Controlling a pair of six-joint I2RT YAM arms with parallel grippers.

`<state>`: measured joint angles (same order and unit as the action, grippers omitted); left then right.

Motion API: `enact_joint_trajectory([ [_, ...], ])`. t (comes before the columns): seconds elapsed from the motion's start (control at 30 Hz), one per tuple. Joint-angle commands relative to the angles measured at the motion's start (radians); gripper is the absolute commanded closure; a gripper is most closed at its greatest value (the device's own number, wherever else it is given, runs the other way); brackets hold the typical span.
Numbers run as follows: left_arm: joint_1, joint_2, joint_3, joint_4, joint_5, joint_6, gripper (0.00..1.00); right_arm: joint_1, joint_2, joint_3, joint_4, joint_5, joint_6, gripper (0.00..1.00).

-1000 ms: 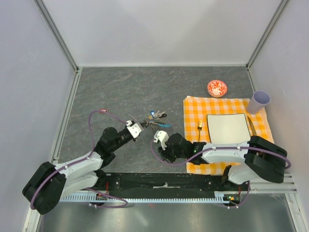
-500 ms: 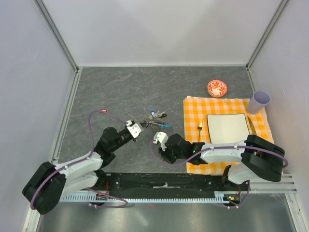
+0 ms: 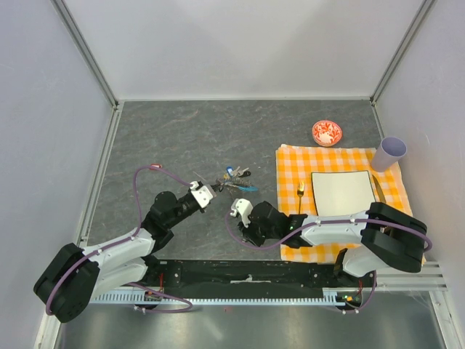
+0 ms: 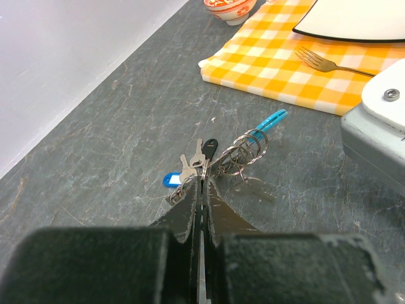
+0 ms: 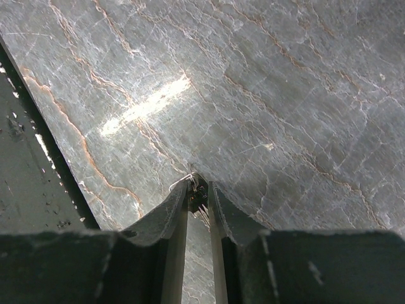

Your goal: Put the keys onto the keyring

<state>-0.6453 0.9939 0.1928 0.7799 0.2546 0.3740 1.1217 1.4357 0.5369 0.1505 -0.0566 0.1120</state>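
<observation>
Grey veined stone forms the tabletop (image 3: 182,138), walled in by pale panels. Nearest the bases, left of the orange-and-white checked cloth (image 3: 290,251), the right gripper (image 5: 198,189) points down at bare stone. Its fingers stand narrow, with a small dark metal piece (image 5: 199,197) and a wisp of thin wire between the tips. It may be one of the keys, but it is too small to tell.

Further left of the cloth, the left gripper (image 4: 201,185) has its fingers pressed together. Their tips reach the edge of the key bunch, and whether they pinch a thin ring there I cannot tell.

Just beyond those tips lie the tiny metal keys (image 4: 193,166), with black and blue plastic heads. They touch the keyring of grey metal coils (image 4: 243,149), whose bright cyan strap (image 4: 271,120) points toward the cloth's left edge.

On the cloth rest a gold-coloured fork (image 4: 329,63) and a white square plate (image 4: 354,19). Past its far edge sits a small red-and-white bowl (image 4: 229,6), and at its far right corner a lavender cup (image 3: 391,153).
</observation>
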Motion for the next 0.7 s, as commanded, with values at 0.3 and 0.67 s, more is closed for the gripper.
enact_joint_trajectory([
  [0.3,-0.001,-0.012,0.000,0.071,0.015,-0.018,0.98,-0.002,0.014,0.011,0.044,-0.011,-0.017,0.88],
  [0.67,-0.001,-0.021,-0.003,0.070,0.064,-0.007,0.98,0.000,-0.135,0.075,-0.138,0.050,-0.083,1.00],
])
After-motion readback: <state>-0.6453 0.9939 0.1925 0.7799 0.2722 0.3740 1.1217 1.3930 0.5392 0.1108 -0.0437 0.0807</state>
